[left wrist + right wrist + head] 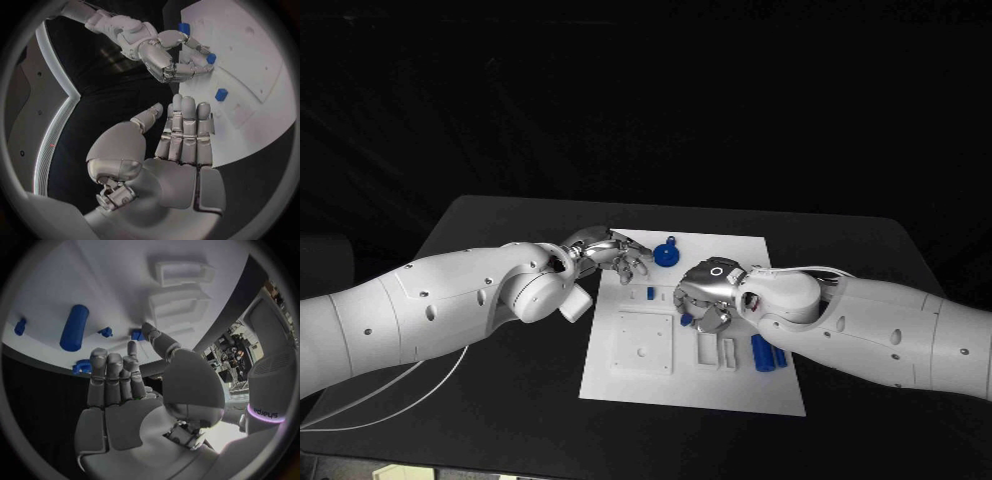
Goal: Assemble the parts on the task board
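Observation:
The white task board (pixel 635 385) lies mid-table. My left hand (pixel 610 255) hovers at its far left corner, fingers straight and together, palm empty (pixel 181 145). My right hand (pixel 704 300) is over the board's middle, holding nothing; its thumb tip reaches a small blue part (pixel 136 334), and whether it touches I cannot tell. A blue knob (pixel 666 252) stands at the board's far edge, between the hands. A small blue piece (pixel 651 294) sits near the left hand. Blue cylinders (pixel 763 352) lie at the board's right edge, by the right forearm. The right wrist view has one cylinder (pixel 74 327) and a blue gear (pixel 81 367).
White raised fixtures (pixel 646 342) and slots (pixel 728 352) stand on the board's near half, also seen as white blocks (pixel 178 305). Black table (pixel 473 420) surrounds the board. A white cable (pixel 387 395) trails below the left arm.

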